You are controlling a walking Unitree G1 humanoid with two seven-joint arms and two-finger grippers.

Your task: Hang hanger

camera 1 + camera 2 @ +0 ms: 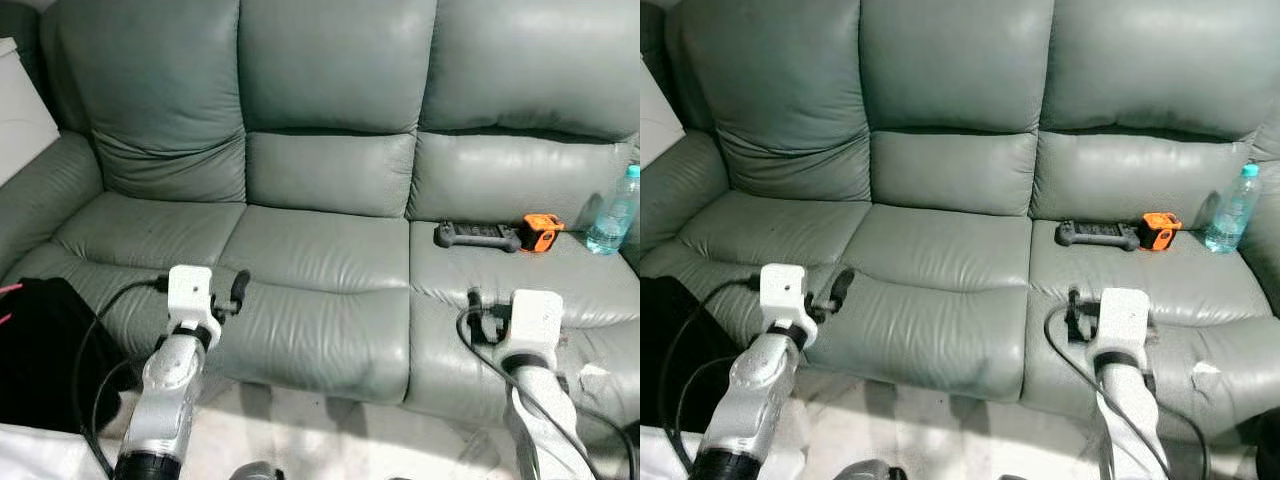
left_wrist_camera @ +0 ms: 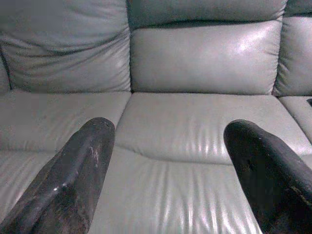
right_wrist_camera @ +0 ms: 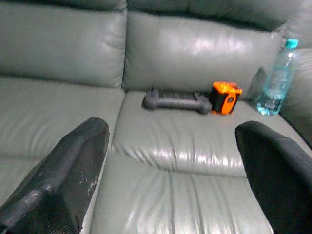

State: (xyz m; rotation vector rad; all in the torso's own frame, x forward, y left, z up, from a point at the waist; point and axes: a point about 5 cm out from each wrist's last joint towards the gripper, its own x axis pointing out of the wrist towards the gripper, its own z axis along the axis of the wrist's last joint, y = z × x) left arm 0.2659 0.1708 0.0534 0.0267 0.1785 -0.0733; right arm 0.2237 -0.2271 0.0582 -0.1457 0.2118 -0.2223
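Note:
I face a grey-green leather sofa [image 1: 330, 250] from just in front of its seat edge. My left gripper [image 1: 232, 290] hovers over the front of the middle seat cushion, fingers [image 2: 83, 170] spread wide open with nothing between them. Over the front of the right seat cushion, my right gripper [image 1: 482, 312] is also open and holds nothing, with the cushion visible between its fingers [image 3: 73, 170].
A dark grey handled tool [image 1: 478, 236] with an orange piece [image 1: 541, 231] lies on the right cushion. A clear water bottle [image 1: 612, 212] stands beside it at the far right. A black bag [image 1: 40, 350] sits at the lower left, and a white panel [image 1: 20, 110] leans by the left armrest.

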